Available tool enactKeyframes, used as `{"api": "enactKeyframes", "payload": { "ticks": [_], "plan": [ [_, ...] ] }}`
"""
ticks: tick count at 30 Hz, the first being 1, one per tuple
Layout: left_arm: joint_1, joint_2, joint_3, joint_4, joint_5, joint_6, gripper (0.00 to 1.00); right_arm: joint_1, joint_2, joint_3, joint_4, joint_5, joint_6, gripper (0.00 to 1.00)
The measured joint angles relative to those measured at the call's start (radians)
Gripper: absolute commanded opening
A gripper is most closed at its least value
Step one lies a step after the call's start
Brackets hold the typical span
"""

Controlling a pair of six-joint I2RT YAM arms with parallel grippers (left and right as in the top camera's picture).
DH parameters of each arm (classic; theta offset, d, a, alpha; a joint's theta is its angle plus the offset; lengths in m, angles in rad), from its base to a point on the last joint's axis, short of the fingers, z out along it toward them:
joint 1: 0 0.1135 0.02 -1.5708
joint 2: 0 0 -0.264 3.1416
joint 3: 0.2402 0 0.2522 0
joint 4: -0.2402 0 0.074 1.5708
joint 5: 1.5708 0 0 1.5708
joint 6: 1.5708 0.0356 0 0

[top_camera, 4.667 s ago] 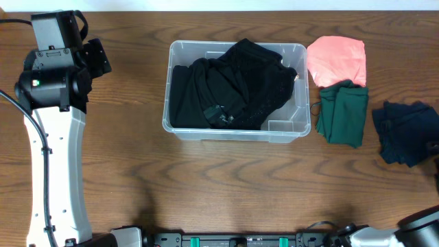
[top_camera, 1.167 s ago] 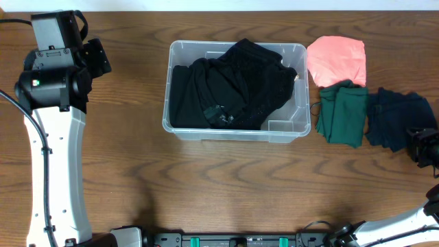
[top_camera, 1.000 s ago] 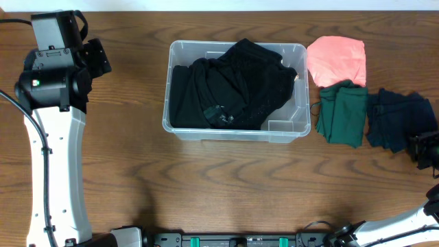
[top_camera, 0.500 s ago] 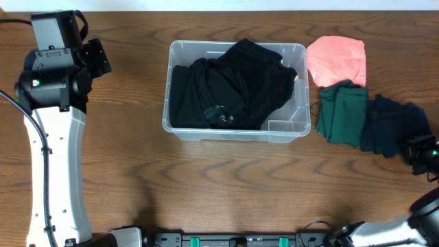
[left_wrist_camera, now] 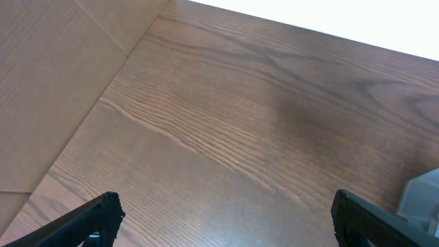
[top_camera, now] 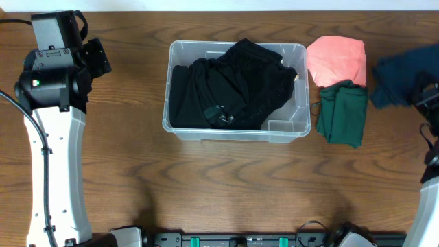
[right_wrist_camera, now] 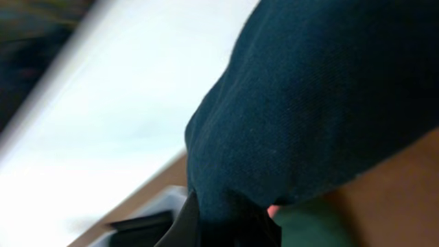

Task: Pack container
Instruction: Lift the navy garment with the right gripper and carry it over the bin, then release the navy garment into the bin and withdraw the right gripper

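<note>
Well, the container sits in the middle of the worktop, a bit toward the far edge. It's a clear tub w/ round corners, & it's stuffed w/ black clothes that puff up over the far rim. In its near R corner a small bit of clear floor shows, not covered by clothes. Just to its R lie a pink cloth & a green cloth, both flat on the wood. The green one is nearer the robot & its far edge touches the pink one.

The R arm comes in at the R edge. The R fingers are mostly hidden in the wrist cam, but they seem to be pinching a dark blue cloth. That cloth fills most of the R wrist view, bunched & hanging, w/ a tiny bit of pink & green peeking under it. From above it looks blurry & sits beside the pink cloth, near the far R corner, apart from the container.

The L arm is way over on the L side, well apart from the tub. The L fingers are spread wide w/ nothing btw them, only bare wood below. A pale grey corner shows at the R edge of that wrist view; too little of it shows to tell what it is.
</note>
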Motion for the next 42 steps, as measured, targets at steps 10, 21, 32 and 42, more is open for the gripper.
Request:
{"api": "enactKeyframes", "payload": {
  "ticks": [10,21,32,42],
  "plan": [
    [0.000,0.000,0.000,0.000,0.000,0.000,0.98,0.385,0.021,0.030,0.325,-0.092,0.105,0.01],
    [0.000,0.000,0.000,-0.001,0.000,0.000,0.98,0.682,0.344,0.031,0.659,-0.214,0.152,0.01],
    [0.000,0.000,0.000,-0.002,0.000,0.000,0.98,0.708,0.614,0.031,0.499,-0.289,0.159,0.01],
    [0.000,0.000,0.000,-0.002,0.000,0.000,0.98,0.721,0.633,0.037,0.170,-0.110,0.094,0.02]
  ]
}}
